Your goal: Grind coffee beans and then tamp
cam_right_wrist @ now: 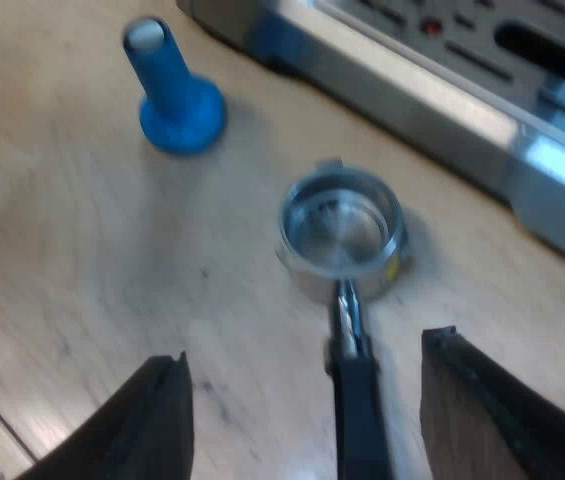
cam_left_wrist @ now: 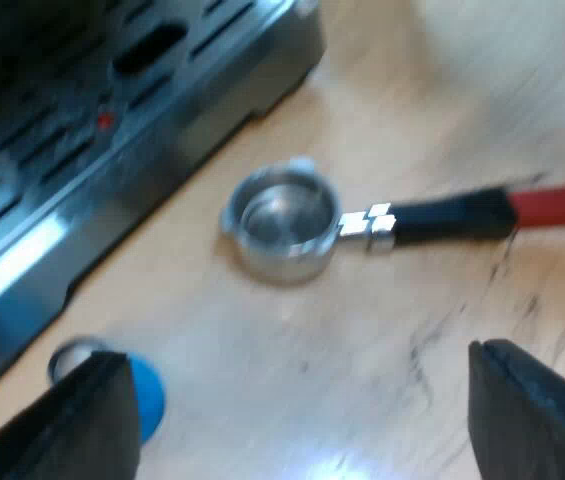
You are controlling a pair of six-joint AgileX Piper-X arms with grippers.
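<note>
The metal holder (cam_left_wrist: 282, 222) lies loose on the wooden table, its empty basket up and its dark handle (cam_left_wrist: 452, 215) ending in red. My left gripper (cam_left_wrist: 302, 420) hovers open above the table near it, holding nothing. From the right wrist, the holder's basket (cam_right_wrist: 342, 230) sits just beyond my open right gripper (cam_right_wrist: 307, 420), with the dark handle (cam_right_wrist: 357, 400) running between the fingers, untouched as far as I can tell. A blue tamper (cam_right_wrist: 174, 92) stands upright near the machine; its blue base (cam_left_wrist: 147, 395) peeks past my left finger.
The espresso machine's metal drip tray (cam_left_wrist: 92, 160) with slotted grate borders the work area, and its front edge (cam_right_wrist: 432, 90) lies just beyond the holder. Bare wooden table (cam_right_wrist: 82, 260) surrounds the holder and tamper.
</note>
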